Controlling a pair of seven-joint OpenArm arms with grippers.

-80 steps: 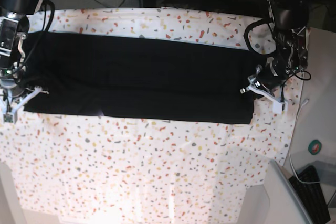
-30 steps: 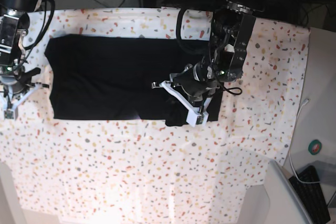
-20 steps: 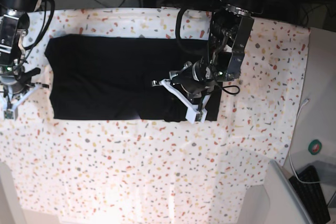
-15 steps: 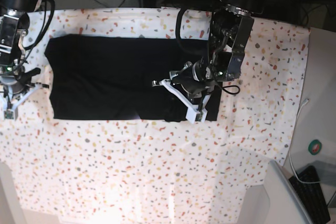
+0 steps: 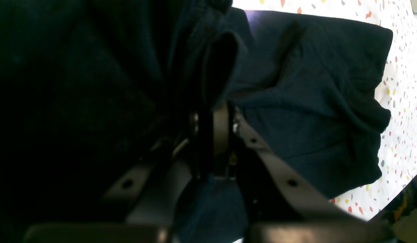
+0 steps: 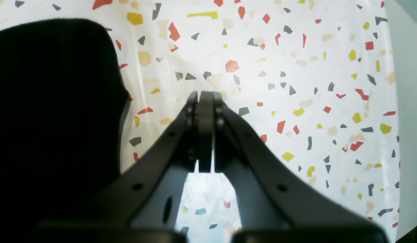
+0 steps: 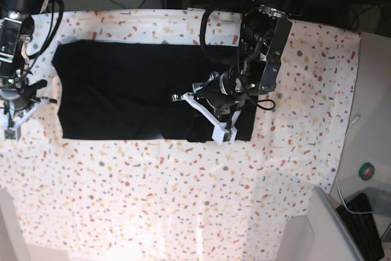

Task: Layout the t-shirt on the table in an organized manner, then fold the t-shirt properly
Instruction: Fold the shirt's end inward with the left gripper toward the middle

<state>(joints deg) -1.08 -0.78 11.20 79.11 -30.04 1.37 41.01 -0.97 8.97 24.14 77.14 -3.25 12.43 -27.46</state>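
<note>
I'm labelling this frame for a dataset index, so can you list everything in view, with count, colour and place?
Black cloth t-shirt: one, plain black side up, spread across the far half of the table, its right end bunched under the left gripper.
White table with red, orange, yellow and grey flecks: one, filling most of the base view.
Round teal-rimmed object: one, off the table at the right edge; too small to identify.
Dark keyboard-like object: one, bottom right corner, partly cut off.
Left gripper: one, dark with white fingers, shut on a fold of the t-shirt.
Right gripper: one, shut and empty, over bare table beside the t-shirt's edge.
</note>
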